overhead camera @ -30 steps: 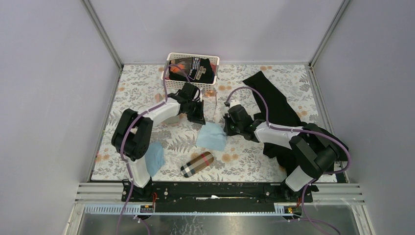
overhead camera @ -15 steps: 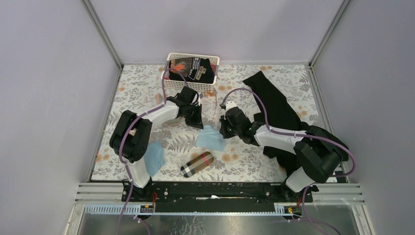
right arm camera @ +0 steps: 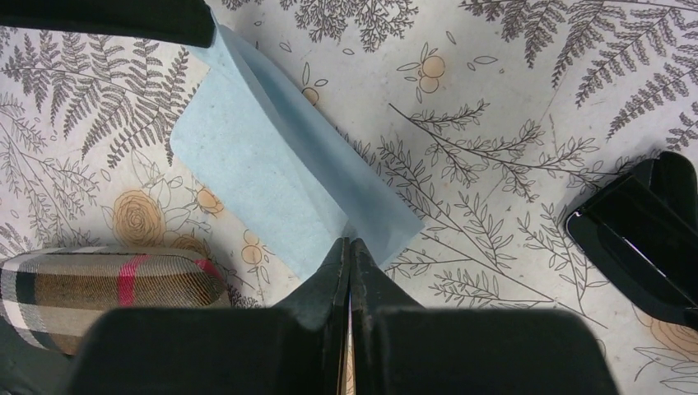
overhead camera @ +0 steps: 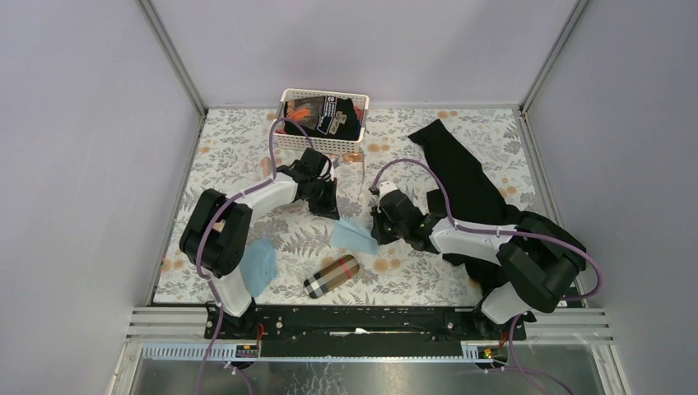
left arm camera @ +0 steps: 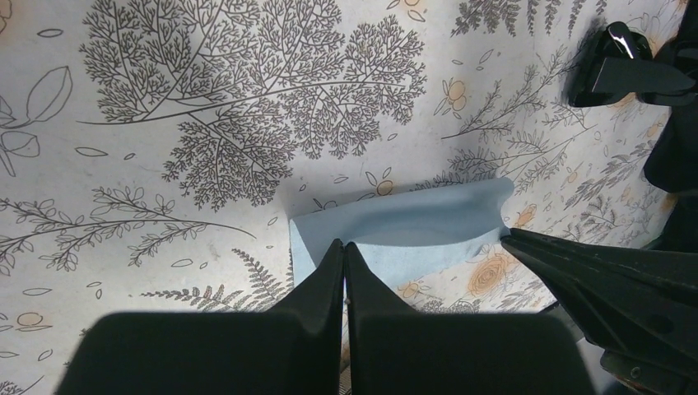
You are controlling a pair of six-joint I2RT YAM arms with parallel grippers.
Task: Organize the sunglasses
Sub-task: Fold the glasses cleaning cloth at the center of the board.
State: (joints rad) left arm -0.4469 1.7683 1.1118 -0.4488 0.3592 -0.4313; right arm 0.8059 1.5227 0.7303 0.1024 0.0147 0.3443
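My left gripper [overhead camera: 328,206] and my right gripper [overhead camera: 376,227] are each shut on an edge of the same light-blue cloth [overhead camera: 352,234], which hangs creased between them just above the floral table. The left wrist view shows my left fingertips [left arm camera: 344,249] pinching its near edge [left arm camera: 411,226]. The right wrist view shows my right fingertips [right arm camera: 350,245] on its corner [right arm camera: 280,177]. The wire-framed sunglasses [overhead camera: 356,158] with pale orange lenses lie in front of the basket, beyond both grippers. I cannot make out the black-framed pair.
A white basket [overhead camera: 317,146] of dark items stands at the back. A plaid case [overhead camera: 331,276] lies near the front, also in the right wrist view [right arm camera: 99,288]. A second blue cloth [overhead camera: 259,265] lies front left. A black cloth [overhead camera: 461,173] lies under the right arm.
Both grippers shifted slightly, the right one nearer. The blue cloth between them has gone from a broad sheet to a narrower, folded shape.
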